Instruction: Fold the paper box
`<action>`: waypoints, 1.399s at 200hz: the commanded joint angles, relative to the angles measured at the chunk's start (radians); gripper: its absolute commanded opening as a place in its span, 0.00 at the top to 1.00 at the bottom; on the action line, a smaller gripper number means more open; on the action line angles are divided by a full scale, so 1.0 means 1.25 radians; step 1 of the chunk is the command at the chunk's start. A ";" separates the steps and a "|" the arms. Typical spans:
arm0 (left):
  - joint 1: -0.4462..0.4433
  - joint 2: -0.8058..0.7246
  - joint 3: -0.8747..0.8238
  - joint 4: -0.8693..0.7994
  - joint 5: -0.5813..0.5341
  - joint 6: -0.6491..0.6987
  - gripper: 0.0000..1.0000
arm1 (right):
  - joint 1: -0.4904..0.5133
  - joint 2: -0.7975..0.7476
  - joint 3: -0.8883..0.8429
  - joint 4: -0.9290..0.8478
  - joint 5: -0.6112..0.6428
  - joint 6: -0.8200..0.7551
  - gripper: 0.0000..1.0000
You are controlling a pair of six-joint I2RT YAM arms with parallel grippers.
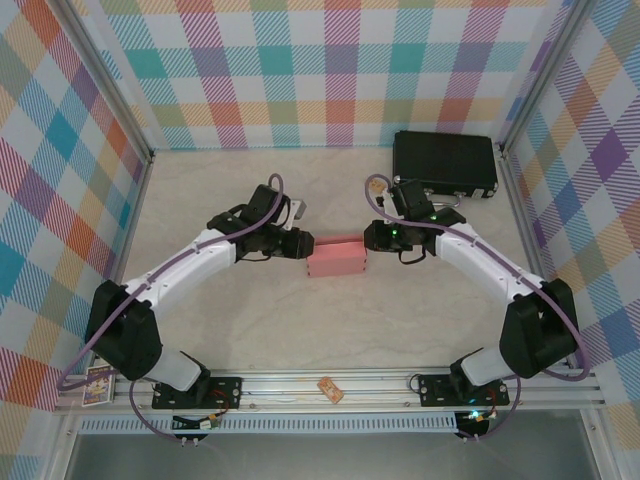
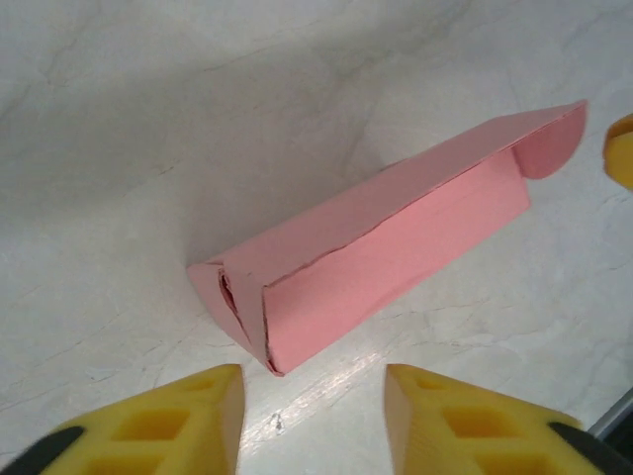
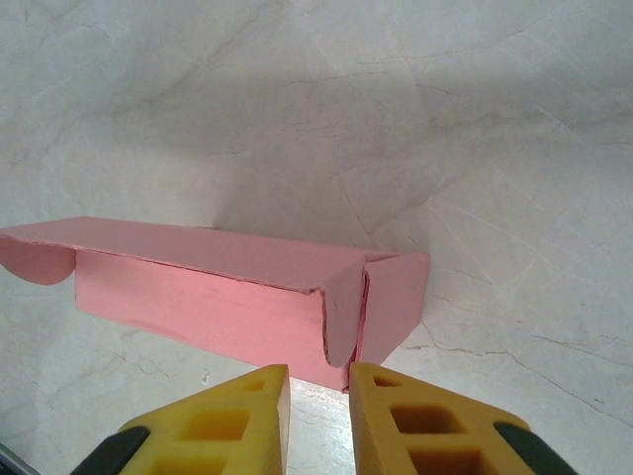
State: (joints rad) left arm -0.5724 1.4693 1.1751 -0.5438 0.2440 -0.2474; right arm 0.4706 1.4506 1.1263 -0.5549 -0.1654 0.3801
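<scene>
Seen from the top external camera, the left gripper [image 1: 302, 243] on its white and black arm sits just beside the left end of the paper box [image 1: 338, 259]. The paper box is a small salmon-pink oblong of thin cardboard, lying flat near the middle of the pale, marble-veined table [image 1: 300, 330]. The right gripper [image 1: 368, 238] sits just beside its right end. A black hard case [image 1: 445, 163], rectangular with a handle, lies in the table's far right corner, well apart.

In the left wrist view, the left gripper [image 2: 312, 378] stands moderately wide and empty, and its chunky yellow fingers [image 2: 178, 421] are clear of the paper box [image 2: 396, 237] just beyond them. The near end is tucked shut, though its seam gapes slightly along a ragged cut edge. At the far end a rounded tab sticks out, untucked.

In the right wrist view, the right gripper [image 3: 318, 371] is parted only narrowly and holds nothing. The paper box [image 3: 198, 297] lies just past its tips. The end flap nearest them curls loosely over the end wall, and the top panel overhangs the side like a lid.

The body looks formed, so the step in hand is probably closing the ends, late in the task. The next move likely calls for steadying one end while the loose tab is pushed in. The matte card is thin, so it should crease readily and may slide on the smooth table.
</scene>
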 commanded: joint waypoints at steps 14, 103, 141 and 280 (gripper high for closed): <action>-0.007 -0.034 0.008 0.020 -0.042 -0.021 0.46 | -0.012 -0.019 0.017 0.017 -0.014 0.003 0.71; 0.009 0.026 0.051 0.043 -0.066 -0.151 0.27 | -0.022 0.037 0.082 0.001 -0.022 0.022 0.54; 0.009 0.050 0.075 -0.004 -0.074 -0.129 0.26 | -0.021 0.055 0.087 -0.016 -0.022 0.013 0.53; 0.009 0.089 0.059 -0.004 0.024 -0.129 0.33 | -0.021 0.089 0.082 -0.012 -0.064 0.012 0.53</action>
State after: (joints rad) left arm -0.5671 1.5719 1.2388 -0.5491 0.2310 -0.3981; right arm 0.4507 1.5551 1.2068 -0.5625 -0.2218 0.4030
